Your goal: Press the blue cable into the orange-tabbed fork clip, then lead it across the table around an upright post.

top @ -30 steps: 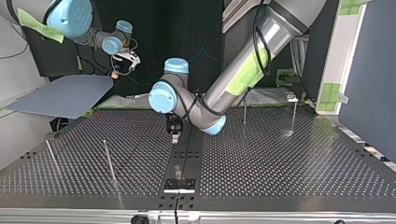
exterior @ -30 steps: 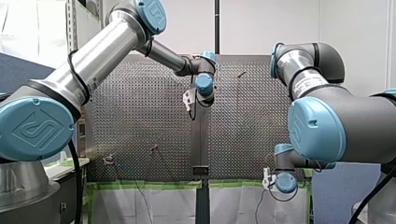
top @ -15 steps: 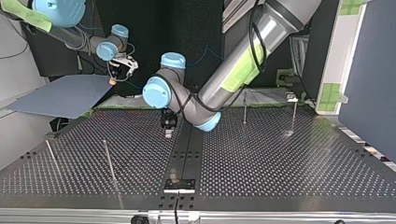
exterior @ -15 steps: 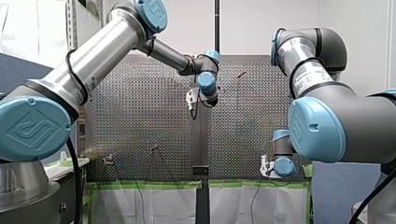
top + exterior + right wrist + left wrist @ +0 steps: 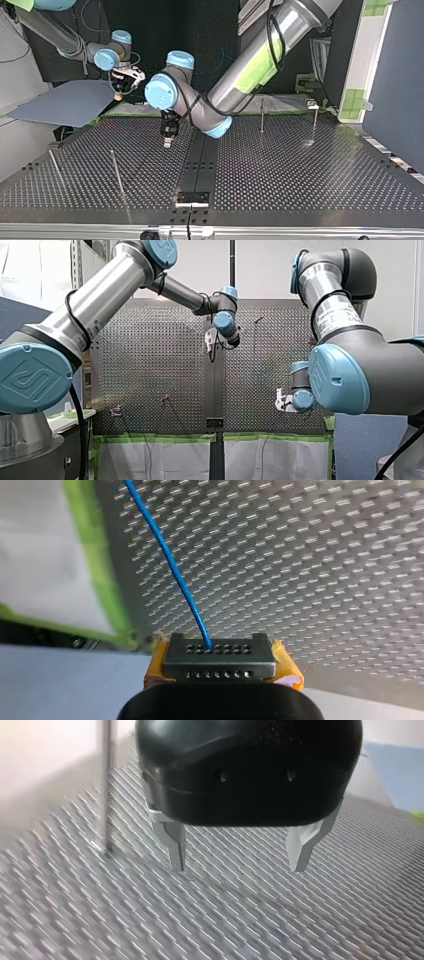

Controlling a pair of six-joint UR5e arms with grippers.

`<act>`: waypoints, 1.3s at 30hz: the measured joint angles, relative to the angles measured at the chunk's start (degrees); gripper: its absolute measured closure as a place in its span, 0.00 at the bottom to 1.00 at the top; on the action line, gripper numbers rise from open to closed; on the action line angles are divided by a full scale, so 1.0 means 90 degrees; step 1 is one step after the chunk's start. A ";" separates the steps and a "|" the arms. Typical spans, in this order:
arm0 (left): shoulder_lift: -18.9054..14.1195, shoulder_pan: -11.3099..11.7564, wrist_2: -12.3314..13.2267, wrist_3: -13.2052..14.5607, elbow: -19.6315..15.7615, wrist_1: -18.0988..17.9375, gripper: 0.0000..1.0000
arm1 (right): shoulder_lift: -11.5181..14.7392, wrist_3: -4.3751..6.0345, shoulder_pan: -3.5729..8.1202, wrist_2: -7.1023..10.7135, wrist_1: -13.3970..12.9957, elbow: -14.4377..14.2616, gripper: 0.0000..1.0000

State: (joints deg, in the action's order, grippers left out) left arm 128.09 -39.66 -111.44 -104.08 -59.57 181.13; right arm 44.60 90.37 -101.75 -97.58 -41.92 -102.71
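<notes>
The blue cable [image 5: 170, 560] runs out from between my right gripper's [image 5: 210, 647] yellow pads, which are shut on it, and stretches away over the perforated table [image 5: 325, 555]. In the top view my right gripper [image 5: 122, 86] hangs above the table's far edge at the left. My left gripper [image 5: 239, 865] is open, its metal fingers [image 5: 176, 847] apart with nothing between them, just above the plate. It hovers near the table's middle strip [image 5: 167, 137] in the top view. An upright post [image 5: 105, 785] stands beside the left gripper. No orange-tabbed clip is clear in any view.
Thin upright posts stand at the top view's left [image 5: 116, 172], far left [image 5: 55, 167] and back right [image 5: 262, 116], [image 5: 314, 122]. A small black bracket [image 5: 192, 197] sits at the near edge of the middle strip. Green tape [image 5: 107, 580] lines the table's edge.
My left gripper has drifted toward the top view's left and lifted a little. My right gripper, holding the cable, has moved in from beyond the edge toward the table.
</notes>
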 joint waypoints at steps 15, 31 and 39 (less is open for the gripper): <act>-0.0914 -0.0090 0.0680 0.0642 0.0000 0.0389 0.00 | 0.0502 -0.0041 -0.0020 -0.0031 0.0009 -0.0066 1.00; -0.0975 -0.0219 0.1479 0.1220 0.0492 0.1236 0.00 | 0.0081 -0.0065 -0.0083 -0.0067 -0.0018 -0.0068 1.00; -0.0969 -0.0247 0.1639 0.0738 0.0521 0.1243 0.00 | 0.0078 -0.0062 -0.0104 -0.0067 -0.0013 -0.0068 1.00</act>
State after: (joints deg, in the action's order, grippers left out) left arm 119.37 -41.89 -96.69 -97.44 -54.87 192.32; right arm 45.30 89.81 -102.68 -98.19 -42.04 -103.32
